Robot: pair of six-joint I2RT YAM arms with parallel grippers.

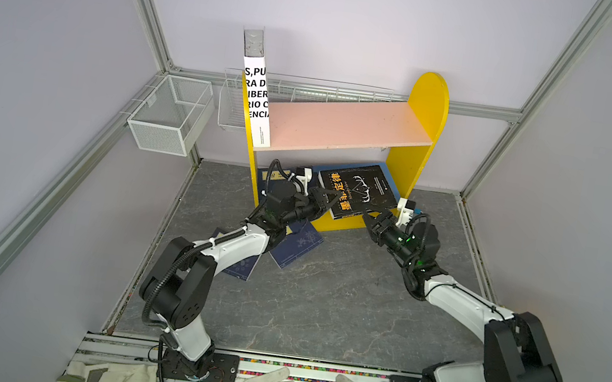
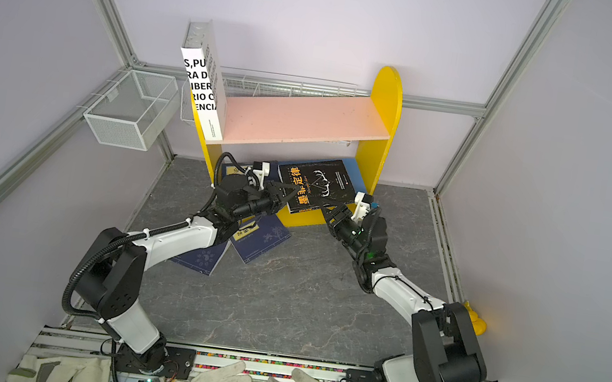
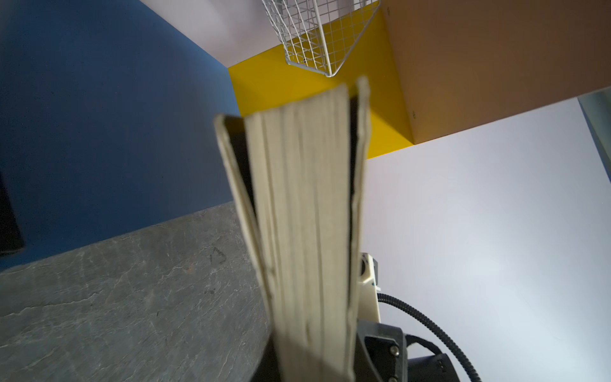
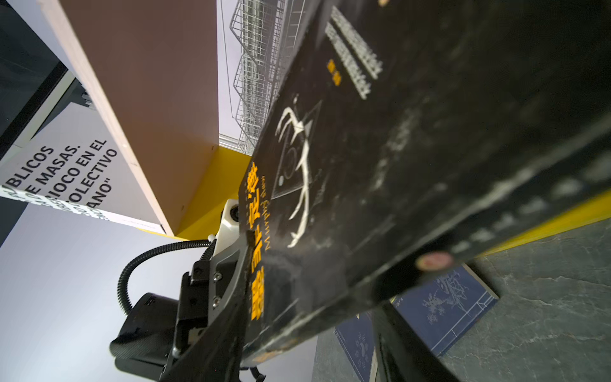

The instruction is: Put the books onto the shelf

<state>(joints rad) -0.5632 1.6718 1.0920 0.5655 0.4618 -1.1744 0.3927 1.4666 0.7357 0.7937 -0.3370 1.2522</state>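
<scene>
At the shelf front, left arm and right arm both stretch forward, low. Left jaws are clamped on the tilted black book over the bottom board; right jaws at its corner, can't tell if gripping.

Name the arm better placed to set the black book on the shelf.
Left. The left gripper is shut on the black book, held over the blue lower board; the right gripper only reaches its near corner.
</scene>
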